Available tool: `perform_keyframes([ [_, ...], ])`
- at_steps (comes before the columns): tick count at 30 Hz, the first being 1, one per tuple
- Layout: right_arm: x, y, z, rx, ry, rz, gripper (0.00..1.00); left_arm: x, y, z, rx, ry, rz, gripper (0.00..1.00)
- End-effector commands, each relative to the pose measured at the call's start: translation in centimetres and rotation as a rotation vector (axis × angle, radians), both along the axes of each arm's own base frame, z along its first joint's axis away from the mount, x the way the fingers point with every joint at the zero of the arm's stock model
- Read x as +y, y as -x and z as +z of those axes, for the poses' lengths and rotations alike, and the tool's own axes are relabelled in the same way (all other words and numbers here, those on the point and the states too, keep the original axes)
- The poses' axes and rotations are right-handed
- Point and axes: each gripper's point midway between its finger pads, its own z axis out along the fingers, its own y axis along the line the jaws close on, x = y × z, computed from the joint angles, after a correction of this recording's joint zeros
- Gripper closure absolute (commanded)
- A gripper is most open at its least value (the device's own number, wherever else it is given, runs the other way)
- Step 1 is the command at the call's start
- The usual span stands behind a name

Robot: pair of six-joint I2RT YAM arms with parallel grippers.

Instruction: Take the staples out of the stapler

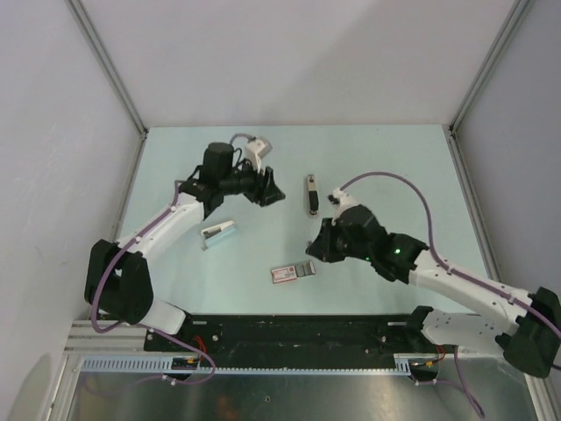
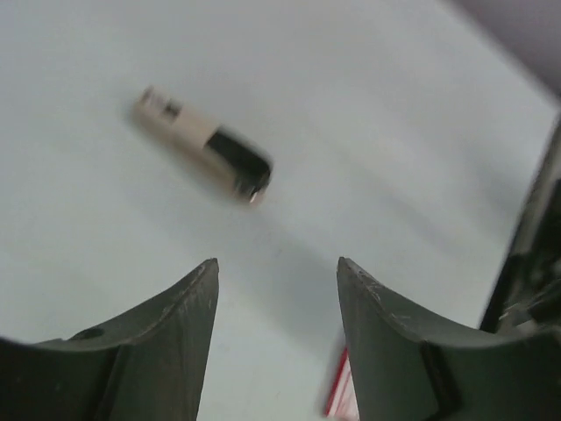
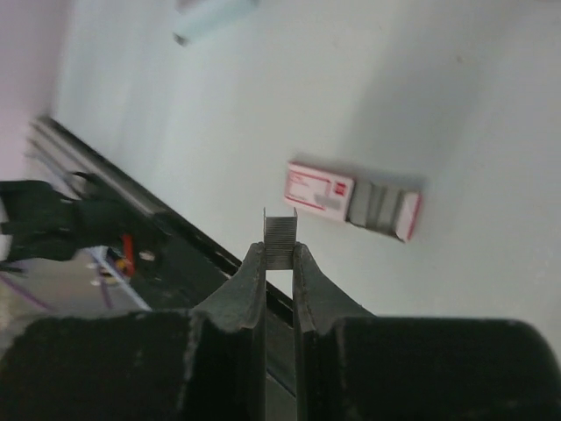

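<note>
Just right of the table's (image 1: 394, 167) middle, a short strip of staples (image 3: 280, 235) is pinched by the right gripper (image 3: 280, 256). Its jaws are almost closed on the strip's two flat sides, and the strip's upper part stands clear above the tips. The left gripper (image 2: 278, 274) is held above the table, a little left of its middle, its jaws parted about halfway with nothing between them.

The stapler (image 1: 217, 232) lies on the table left of the middle, beside the left forearm and apart from both grippers. Whether any staples are left inside it cannot be told. A red-and-white box (image 3: 351, 202) lies toward the near edge, just left of the right gripper, and a small dark-and-beige piece (image 2: 206, 147) lies farther back.

The step in hand is judged to be the setting down of the removed strip. It is best done by bringing the strip close to a bare patch of table before the jaws are parted, since a strip dropped from height could bounce or break apart. Only a light squeeze is needed, as so thin a strip can buckle or snap. A spot clear of the box and the stapler should be chosen. The jaws should be opened slowly and then raised straight up, so that the strip is not dragged along.
</note>
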Motion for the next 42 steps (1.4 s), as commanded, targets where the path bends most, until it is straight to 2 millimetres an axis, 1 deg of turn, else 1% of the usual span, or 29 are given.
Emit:
perform_keyframes([
  [1, -0.8, 0.8, -4.5, 0.031, 0.230, -0.094, 1.00, 3.6, 0.0, -4.7, -0.168, -0.301, 0.027, 0.40],
  [4, 0.0, 1.6, -7.0, 0.050, 0.311, -0.090, 1.00, 4.3, 0.6, -6.5, -0.157, -0.344, 0.020, 0.41],
  [8, 1.3, 2.3, -9.1, 0.062, 0.354, -0.075, 1.00, 4.8, 1.3, -8.2, -0.131, -0.375, 0.008, 0.42],
  [12, 2.3, 2.2, -11.1, 0.080, 0.382, -0.058, 1.00, 4.9, 2.0, -9.0, -0.111, -0.377, -0.006, 0.44],
  [15, 2.6, 1.9, -12.1, 0.082, 0.402, -0.055, 1.00, 5.1, 2.3, -9.4, -0.101, -0.380, -0.008, 0.45],
  [21, 2.8, 1.0, -13.2, 0.090, 0.412, -0.047, 1.00, 5.2, 2.8, -10.0, -0.086, -0.384, -0.013, 0.46],
  [28, 2.3, 0.3, -14.2, 0.112, 0.436, -0.051, 1.00, 4.9, 3.1, -9.5, -0.093, -0.370, -0.020, 0.46],
  [33, 2.7, 0.2, -14.4, 0.115, 0.434, -0.038, 1.00, 4.6, 3.4, -9.0, -0.110, -0.365, -0.024, 0.46],
  [42, 2.5, 0.2, -14.6, 0.123, 0.450, -0.032, 1.00, 4.5, 3.7, -8.8, -0.122, -0.369, -0.026, 0.46],
])
